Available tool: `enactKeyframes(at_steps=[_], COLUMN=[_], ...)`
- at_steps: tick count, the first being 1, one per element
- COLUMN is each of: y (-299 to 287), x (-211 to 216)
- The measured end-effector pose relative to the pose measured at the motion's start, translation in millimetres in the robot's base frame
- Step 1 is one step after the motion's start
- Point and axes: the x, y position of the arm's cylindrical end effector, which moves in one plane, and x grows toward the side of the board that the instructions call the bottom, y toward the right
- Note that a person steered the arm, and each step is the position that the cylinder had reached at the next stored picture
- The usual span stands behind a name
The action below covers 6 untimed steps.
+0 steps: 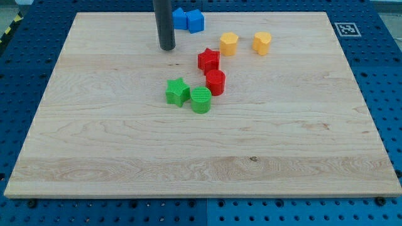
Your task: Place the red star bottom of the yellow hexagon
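Blocks sit gathered in the upper middle of the pale wooden worktop (pixel 125 150), which you will see lying on a blue perforated base (pixel 25 63).

The tool is a straight dark rod with no jaws, so it has nothing to hold apart, bring together or clamp. It comes down from the view's top and ends in my tip (pixel 167 48), which rests on the wood and touches no block.

Look to the view's right of my tip and slightly lower for the red star-shaped block (pixel 208 59). It stands near my tip, with bare wood between them.

The yellow hexagonal block (pixel 228 43) is just beside the star, up and to the view's right of it, so the star lies toward that block's lower left rather than straight below it. A second yellow block (pixel 262 43), whose shape you cannot make out for certain, stands further right.

Directly below the star, and seemingly touching it, is a red cylinder block (pixel 215 82). Lower left of that, a green star-shaped block (pixel 178 91) and a green cylinder block (pixel 201 100) sit side by side.

At the worktop's top edge, two blue blocks are pressed together. One (pixel 179 17) is partly hidden by the rod; the other (pixel 195 21) looks like a cube.

A black-and-white marker tag (pixel 345 28) sits off the top right corner.
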Motion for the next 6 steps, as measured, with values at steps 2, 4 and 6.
enactKeyframes(at_steps=[2,4,6], y=[4.2,77.5,88.3], x=[14.8,43.0,41.4])
